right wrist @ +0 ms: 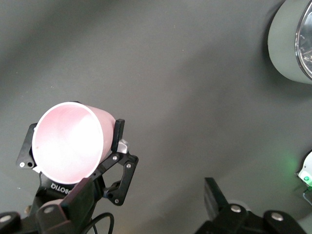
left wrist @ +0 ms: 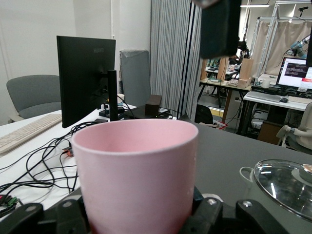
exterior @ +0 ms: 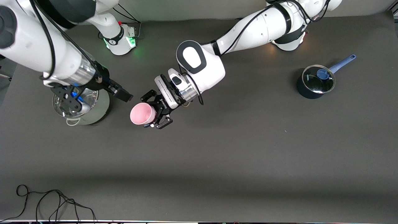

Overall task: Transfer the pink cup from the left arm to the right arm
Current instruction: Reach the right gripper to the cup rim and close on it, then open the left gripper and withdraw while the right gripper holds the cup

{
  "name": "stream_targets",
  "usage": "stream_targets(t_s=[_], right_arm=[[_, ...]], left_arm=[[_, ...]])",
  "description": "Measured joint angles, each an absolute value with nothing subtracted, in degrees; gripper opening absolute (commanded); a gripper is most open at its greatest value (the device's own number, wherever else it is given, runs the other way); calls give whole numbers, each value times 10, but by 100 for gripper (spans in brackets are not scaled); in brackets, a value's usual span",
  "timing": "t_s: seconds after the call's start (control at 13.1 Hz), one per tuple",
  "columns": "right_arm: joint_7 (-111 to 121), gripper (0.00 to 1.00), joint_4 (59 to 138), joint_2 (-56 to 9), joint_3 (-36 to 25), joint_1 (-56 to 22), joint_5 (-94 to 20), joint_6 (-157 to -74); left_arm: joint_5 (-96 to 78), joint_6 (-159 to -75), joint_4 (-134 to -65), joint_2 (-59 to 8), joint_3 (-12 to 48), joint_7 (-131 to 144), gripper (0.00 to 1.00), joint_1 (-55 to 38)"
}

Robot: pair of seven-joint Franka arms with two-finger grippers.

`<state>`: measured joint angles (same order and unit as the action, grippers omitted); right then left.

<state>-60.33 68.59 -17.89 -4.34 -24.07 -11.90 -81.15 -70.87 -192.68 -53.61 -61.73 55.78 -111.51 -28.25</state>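
**Handover pending: cup held by the left arm, right fingers not yet around it**

The pink cup is off the table, clamped across its lower body between the two fingers of the left gripper, over the middle of the table. It is tipped, with its open mouth turned up and toward the right arm's end. Seen from the front, the right gripper hangs at about ten o'clock from the cup, just beside its rim but not touching. The right wrist view shows its fingers spread wide, with nothing between them.

The step in hand appears to be the right arm's approach to take the cup. To do it well, the right gripper should line up so that the cup wall near the rim, the part left free by the left fingers, sits squarely between its pads. It should close there, clear of the left gripper's black linkages. Because the cup is tapered and smooth, a grasp too near the lip may slide off, so a bite a little deeper is safer. The left gripper should release only once the right has closed firmly.

A pale grey-green pot with a glass lid sits at nine o'clock from the cup, under the right wrist, and the approach should stay above it. A blue saucepan stands well apart at about two o'clock.
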Motion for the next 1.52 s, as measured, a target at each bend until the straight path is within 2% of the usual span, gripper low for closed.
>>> stream_targets(t_s=[0.69, 1.14, 1.3, 1.52], right_arm=[[-603, 100, 670, -225, -48, -239, -120, -863], [-606, 97, 667, -237, -48, -239, -134, -866], [-606, 85, 667, -239, -48, -239, -138, -866], [-607, 51, 667, -240, -48, -239, -139, -866]], left_arm=[[-699, -1927, -536, -617, 540, -1115, 0, -294], [-698, -1927, -535, -617, 540, -1115, 0, -295], [-698, -1927, -534, -617, 540, -1115, 0, -296], [-698, -1927, -530, -617, 540, -1115, 0, -300]])
